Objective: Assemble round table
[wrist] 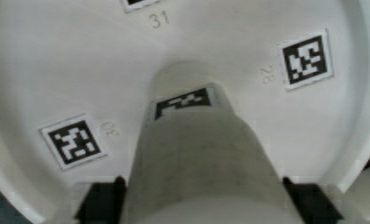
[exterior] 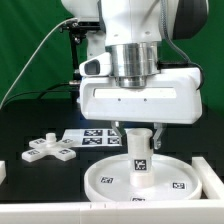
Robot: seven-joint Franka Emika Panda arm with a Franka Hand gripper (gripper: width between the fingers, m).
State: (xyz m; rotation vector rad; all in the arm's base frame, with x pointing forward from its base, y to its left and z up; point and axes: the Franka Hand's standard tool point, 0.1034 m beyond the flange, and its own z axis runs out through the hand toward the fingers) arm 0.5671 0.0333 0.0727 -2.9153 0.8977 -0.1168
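Exterior view: a white round disc [exterior: 92, 172] with a raised rim lies flat on a black table [exterior: 30, 110]. A short, thick white cylinder [exterior: 140, 158] stands upright on the middle of the disc and carries a black-and-white square tag [exterior: 139, 166] on its side. More tags lie flat on the disc floor around the cylinder.

The gripper [exterior: 139, 130] hangs straight above the middle of the disc, pointing down, with a finger on each side of the cylinder's top end.

A small white cross [exterior: 48, 150] lies flat on the table, well apart from the disc, on the exterior view's left. The marker board [exterior: 93, 137] lies on the table just behind the disc, between it and the arm.

Wrist view: the camera looks down the length of the cylinder [wrist: 200, 150] to the disc [wrist: 93, 70] below it. The gripper [wrist: 203, 200] straddles the cylinder, and its dark pads [wrist: 105, 198] sit right beside each side. They press on the cylinder.
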